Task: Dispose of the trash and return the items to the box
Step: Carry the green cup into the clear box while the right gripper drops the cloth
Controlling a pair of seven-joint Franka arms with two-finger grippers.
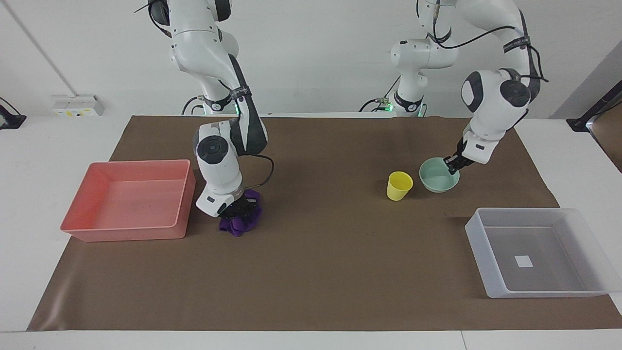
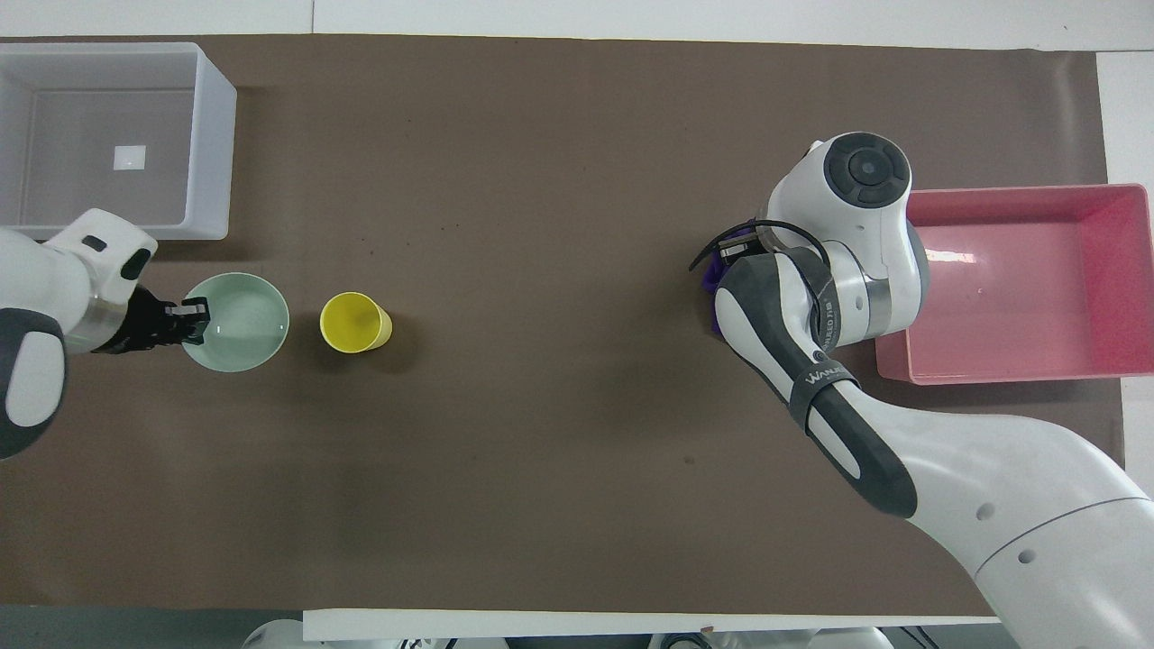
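The purple cloth lies bunched on the brown mat beside the pink tray. My right gripper is pressed down into it and closing on it. In the overhead view the right arm covers all but a sliver of the cloth. My left gripper is shut on the rim of the mint-green bowl and holds it slightly above the mat. The yellow cup stands upright beside the bowl. The translucent box stands empty, farther from the robots than the bowl.
A pink tray stands empty at the right arm's end, close beside the cloth. A brown mat covers the table.
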